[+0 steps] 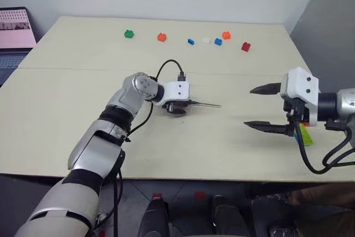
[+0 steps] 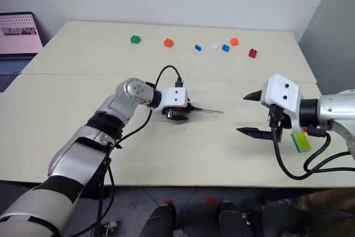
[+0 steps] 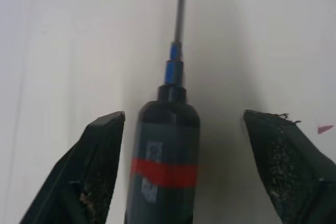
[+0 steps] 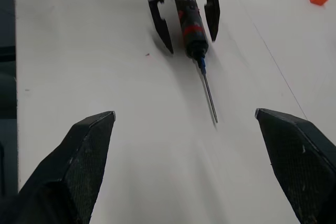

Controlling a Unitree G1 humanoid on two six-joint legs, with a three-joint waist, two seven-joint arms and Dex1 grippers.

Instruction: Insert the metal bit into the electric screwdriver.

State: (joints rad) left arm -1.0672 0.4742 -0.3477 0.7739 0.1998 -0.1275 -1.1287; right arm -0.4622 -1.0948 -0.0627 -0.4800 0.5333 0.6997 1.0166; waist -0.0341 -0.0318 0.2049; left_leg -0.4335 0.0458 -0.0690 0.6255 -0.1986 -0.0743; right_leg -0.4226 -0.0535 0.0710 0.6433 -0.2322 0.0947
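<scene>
L gripper [image 4: 184, 11] jaws apart, straddling the electric screwdriver [image 3: 165, 161] w/o gripping it, metal bit [image 4: 209, 97] already seated in its nose, R gripper [image 1: 265, 107] wide open + empty well right of it; risk: screwdriver rolls off-axis if a withdrawing finger clips it.
</scene>
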